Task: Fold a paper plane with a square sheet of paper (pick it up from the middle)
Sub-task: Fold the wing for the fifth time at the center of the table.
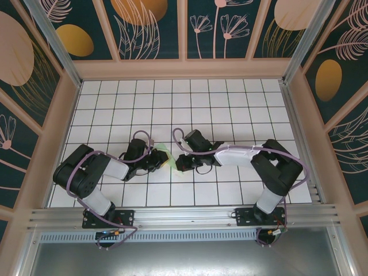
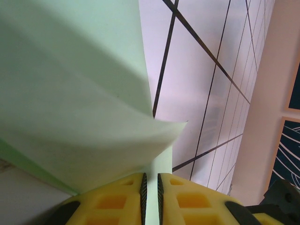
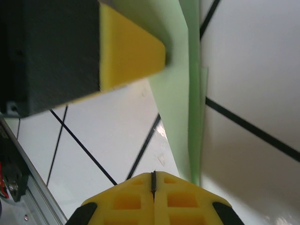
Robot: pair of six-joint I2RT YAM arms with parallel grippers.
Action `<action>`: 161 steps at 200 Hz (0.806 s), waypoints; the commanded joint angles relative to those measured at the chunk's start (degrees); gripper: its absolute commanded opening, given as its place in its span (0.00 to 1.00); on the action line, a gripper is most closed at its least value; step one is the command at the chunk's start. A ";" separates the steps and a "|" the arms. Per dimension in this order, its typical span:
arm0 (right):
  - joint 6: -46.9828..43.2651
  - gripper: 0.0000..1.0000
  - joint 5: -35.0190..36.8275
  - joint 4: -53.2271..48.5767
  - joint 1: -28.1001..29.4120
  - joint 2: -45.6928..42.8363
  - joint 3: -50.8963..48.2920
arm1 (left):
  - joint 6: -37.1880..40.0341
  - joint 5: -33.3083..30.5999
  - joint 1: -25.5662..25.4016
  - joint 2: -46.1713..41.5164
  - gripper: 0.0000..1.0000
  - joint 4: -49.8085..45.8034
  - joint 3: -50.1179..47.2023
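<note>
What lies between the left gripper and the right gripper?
The pale green paper lies there, as the top view shows. The left gripper is slightly open by it, and the right gripper is shut beside it.

left arm (image 1: 86, 172): black, white shell | right arm (image 1: 276, 167): same | cables (image 1: 175, 138): purple | claw pads (image 2: 187, 201): yellow

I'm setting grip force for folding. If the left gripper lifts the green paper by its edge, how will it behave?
Probably floppy: the paper curls and bows above the left gripper, which is slightly open. Likely very light, so a gentle grip should hold it. Along the crease it looks stiffer, though a tug might tear it.
</note>
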 commanded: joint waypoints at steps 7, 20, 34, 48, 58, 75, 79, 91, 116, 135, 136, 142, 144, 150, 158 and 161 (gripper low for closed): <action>0.83 0.00 0.05 2.24 -0.48 4.56 3.23 | 3.34 -7.03 0.33 2.09 0.18 -10.83 -0.56; 0.79 0.00 0.54 2.35 -0.58 5.61 3.89 | 3.73 -6.96 0.28 1.66 0.18 -11.54 -0.24; 0.65 0.00 1.22 2.05 -0.97 6.56 4.03 | 4.09 -6.93 0.26 1.09 0.18 -12.03 0.01; 0.22 0.00 2.45 1.07 -1.28 7.62 3.74 | 4.86 -7.03 0.26 0.60 0.19 -12.81 0.52; 0.06 0.00 3.09 0.39 -1.37 8.15 3.13 | 5.74 -6.80 0.26 0.25 0.19 -13.26 1.01; -0.13 0.00 4.14 -0.52 -1.46 8.52 1.87 | 8.71 -5.83 0.26 -1.28 0.21 -13.31 2.49; -0.18 0.00 4.25 -0.72 -1.55 8.58 1.62 | 9.73 -5.73 0.26 -2.03 0.22 -13.60 3.08; -0.22 0.00 4.64 -1.15 -1.66 8.76 0.94 | 12.65 -6.48 0.26 -4.85 0.24 -15.72 4.94; -0.01 0.00 4.82 -1.10 -1.69 8.91 0.59 | 16.25 -7.60 0.26 -10.40 0.28 -19.00 7.28; 0.69 0.00 4.38 -0.21 -1.61 9.07 0.25 | 16.70 -7.98 0.27 -12.43 0.28 -19.08 6.65; 0.76 0.00 4.38 -0.13 -1.63 9.07 0.25 | 16.71 -8.03 0.26 -12.43 0.28 -19.13 6.64; 0.98 0.00 4.34 0.16 -1.64 9.16 0.10 | 16.77 -7.89 0.26 -12.53 0.27 -19.18 6.46; 1.04 0.00 4.29 0.20 -1.64 9.20 0.08 | 16.79 -7.85 0.26 -12.52 0.27 -19.13 6.41; 1.18 0.00 4.21 0.48 -1.64 9.40 -0.05 | 16.70 -7.53 0.26 -12.32 0.25 -18.97 6.20; 1.35 0.00 4.03 0.58 -1.64 9.52 -0.01 | 16.62 -7.02 0.17 -11.88 0.24 -18.50 5.96; 1.37 0.00 3.99 0.63 -1.64 9.63 -0.01 | 16.62 -6.88 0.22 -11.74 0.24 -18.34 5.85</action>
